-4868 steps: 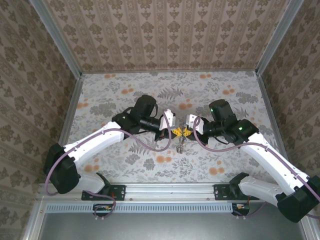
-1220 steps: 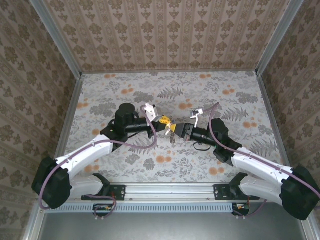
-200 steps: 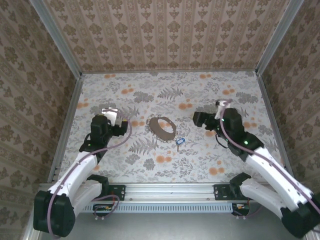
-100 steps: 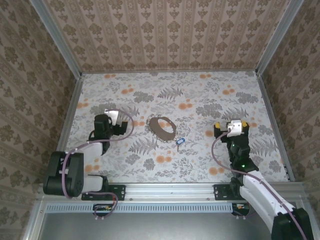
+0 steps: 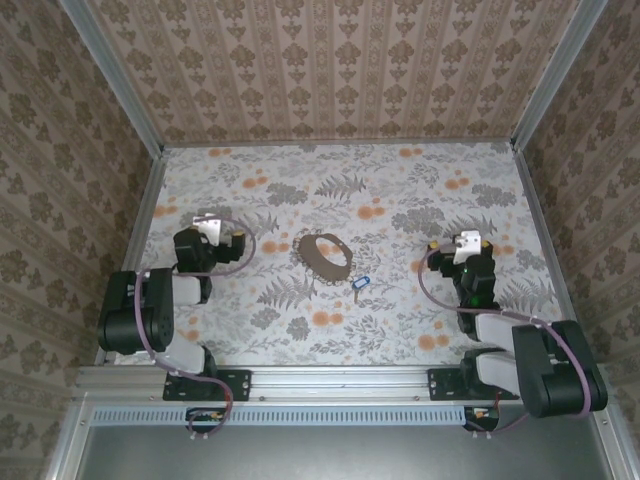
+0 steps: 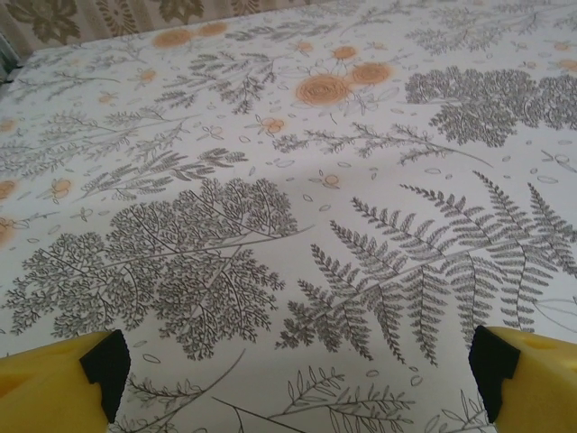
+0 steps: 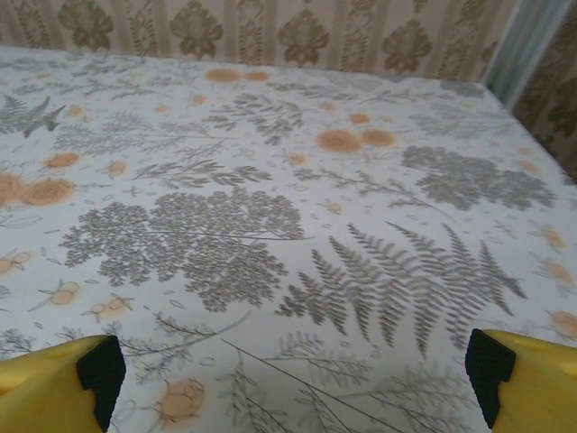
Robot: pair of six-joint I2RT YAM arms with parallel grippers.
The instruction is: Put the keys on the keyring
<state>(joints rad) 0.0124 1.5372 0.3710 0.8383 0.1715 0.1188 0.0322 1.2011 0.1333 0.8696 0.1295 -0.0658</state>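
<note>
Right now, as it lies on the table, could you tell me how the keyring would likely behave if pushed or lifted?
The keyring is a thin open hoop, so it probably weighs little and would slide on the table rather than roll. It holds an oval shape unsupported, so it is likely fairly stiff. Its broad, flat band may be awkward to pinch.

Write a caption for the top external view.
Arms folded at their bases, left gripper and right gripper open; keys lie beside the keyring.

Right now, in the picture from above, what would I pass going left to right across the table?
Left end effector → keyring → keys → right end effector.
</note>
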